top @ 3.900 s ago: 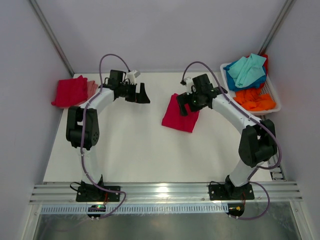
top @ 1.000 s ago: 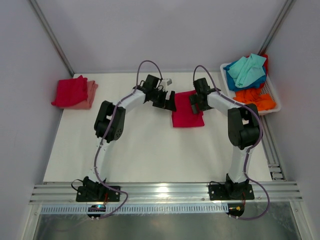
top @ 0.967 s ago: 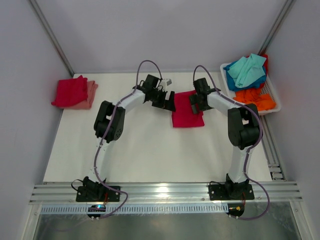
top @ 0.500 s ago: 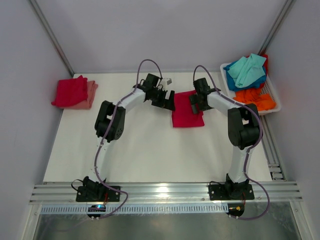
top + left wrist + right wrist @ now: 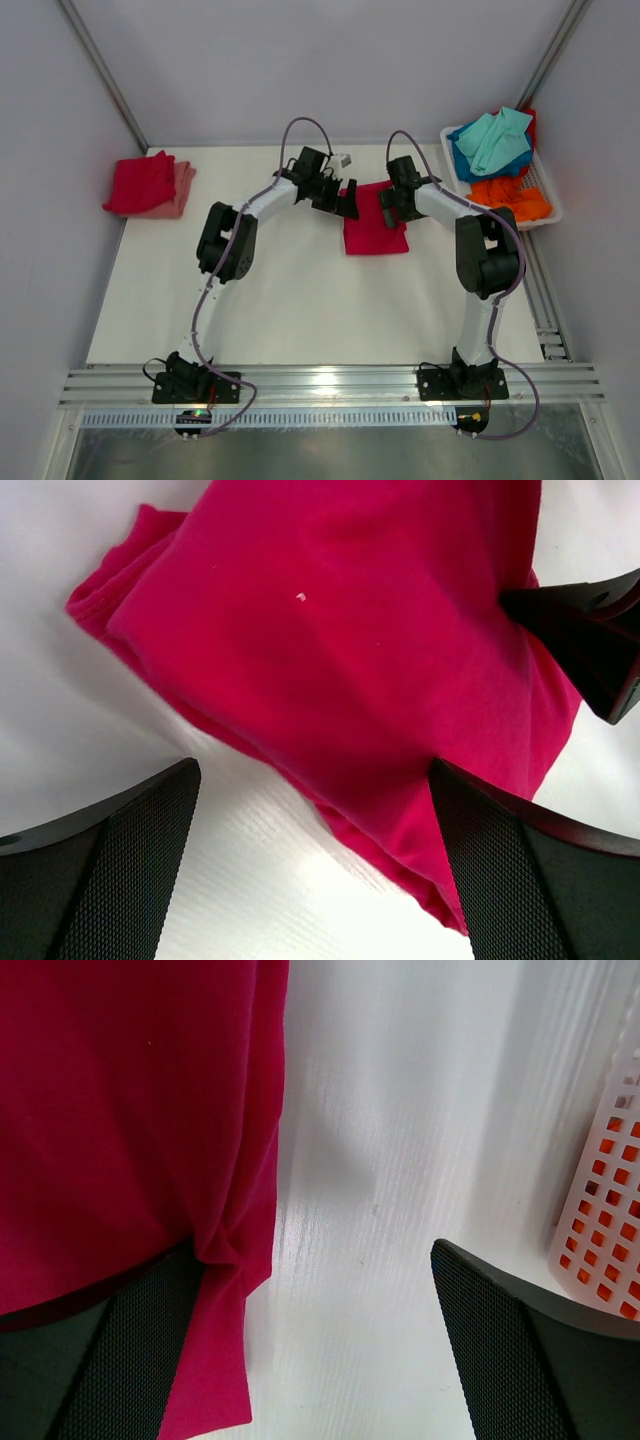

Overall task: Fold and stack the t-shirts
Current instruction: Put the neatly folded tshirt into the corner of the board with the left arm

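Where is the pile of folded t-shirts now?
In the top view, the pile lies at the far left edge of the table, apart from the left hand and the single crimson t-shirt.

Left arm point(image 5: 262, 200), right arm point(image 5: 442, 207): white link shells, black joint housings, black base plates at frame bottom. Grey-purple cable point(image 5: 303, 124) loops off each wrist, and another runs along each lower link. Left gripper point(image 5: 312, 770), right gripper point(image 5: 315, 1248): black fingers point(image 5: 110, 870), fine mesh-textured pads.
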`<action>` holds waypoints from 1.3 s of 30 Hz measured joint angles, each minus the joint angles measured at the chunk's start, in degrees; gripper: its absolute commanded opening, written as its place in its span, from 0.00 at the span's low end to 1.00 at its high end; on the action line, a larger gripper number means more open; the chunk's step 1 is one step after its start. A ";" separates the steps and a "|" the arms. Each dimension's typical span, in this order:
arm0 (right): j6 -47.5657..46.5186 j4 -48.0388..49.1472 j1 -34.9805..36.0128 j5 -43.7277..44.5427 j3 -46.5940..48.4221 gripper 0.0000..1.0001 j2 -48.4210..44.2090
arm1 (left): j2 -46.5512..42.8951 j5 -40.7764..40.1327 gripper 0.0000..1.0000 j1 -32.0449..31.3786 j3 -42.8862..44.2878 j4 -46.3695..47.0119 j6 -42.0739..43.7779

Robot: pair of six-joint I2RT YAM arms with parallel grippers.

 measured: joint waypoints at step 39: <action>0.00 0.42 -0.22 0.04 -0.55 0.99 -0.57 | 2.47 -1.81 0.00 -5.05 2.91 -2.64 3.63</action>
